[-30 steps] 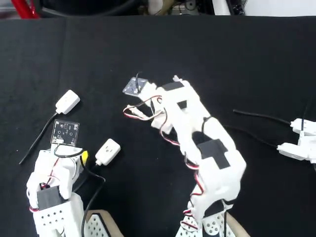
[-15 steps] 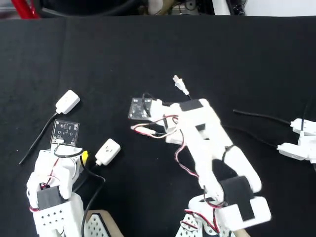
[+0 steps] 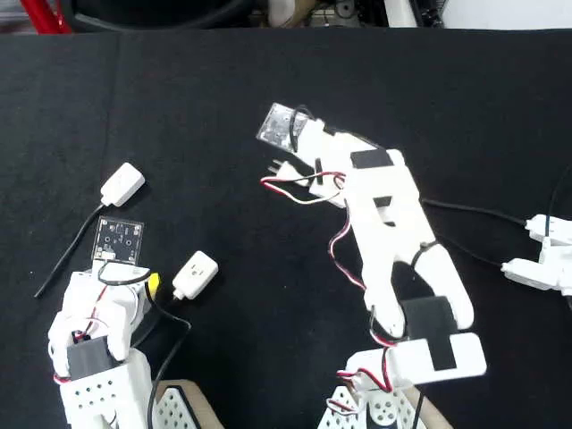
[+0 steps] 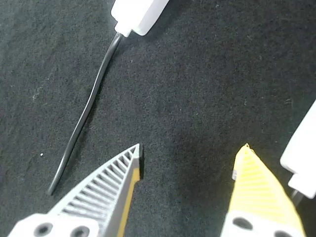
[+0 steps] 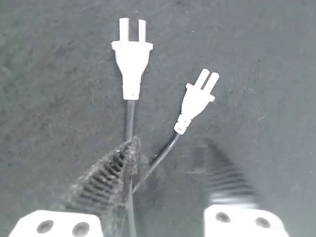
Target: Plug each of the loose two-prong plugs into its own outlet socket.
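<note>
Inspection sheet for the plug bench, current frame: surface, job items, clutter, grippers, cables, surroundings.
Surface: black cloth, flat.
Job's things: far socket and near socket, white, by the left arm; larger plug and smaller plug loose on the cloth, neither plugged in.
Clutter: white parts at the right edge, kind unclear.
Grippers: left gripper open, empty, over bare cloth near both sockets; right gripper open, empty, above the plugs' cords.
Cables: socket cord and plug cord, black; another black cord toward the white parts.
Surroundings: red bar beyond the far edge.
</note>
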Tool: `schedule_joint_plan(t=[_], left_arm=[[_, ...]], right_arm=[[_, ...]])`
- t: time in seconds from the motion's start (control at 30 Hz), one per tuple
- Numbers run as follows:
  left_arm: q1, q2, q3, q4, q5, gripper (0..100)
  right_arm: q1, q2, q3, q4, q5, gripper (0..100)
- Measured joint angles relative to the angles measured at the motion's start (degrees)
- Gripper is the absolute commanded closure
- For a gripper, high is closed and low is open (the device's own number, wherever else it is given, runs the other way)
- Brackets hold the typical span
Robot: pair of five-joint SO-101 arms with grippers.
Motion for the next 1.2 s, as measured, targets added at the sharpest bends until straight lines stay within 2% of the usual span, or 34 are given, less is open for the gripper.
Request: schedule_joint_plan(t=[0.17, 0.3, 0.47, 0.63, 0.8, 0.87, 1.03, 1.2], left_arm=[[0.0, 0.0, 0.0, 0.0, 0.0, 70], [0.0, 0.0, 0.0, 0.0, 0.0, 70], [0.0, 0.0, 0.0, 0.0, 0.0, 70], [0.0, 0.0, 0.0, 0.0, 0.0, 70], [0.0, 0.0, 0.0, 0.0, 0.0, 70], [0.0, 0.0, 0.0, 0.0, 0.0, 70], [0.0, 0.0, 0.0, 0.0, 0.0, 70], [0.0, 0.0, 0.0, 0.0, 0.0, 70]], right_arm=[[-2.1, 0.0, 0.0, 0.0, -0.3, 70.5], [-2.0, 0.0, 0.0, 0.0, -5.6, 77.2], [-4.8, 1.1, 0.0, -4.7, -13.7, 75.1], [-7.2, 11.4, -5.7, -4.4, -9.1, 73.6], [-7.6, 24.2, -14.3, -3.4, -8.1, 74.0], [-7.6, 26.7, -16.2, -3.3, -7.9, 78.0], [-7.6, 28.0, -17.5, -3.3, -7.8, 96.2], [-7.6, 28.0, -17.6, -3.3, -7.7, 98.2]])
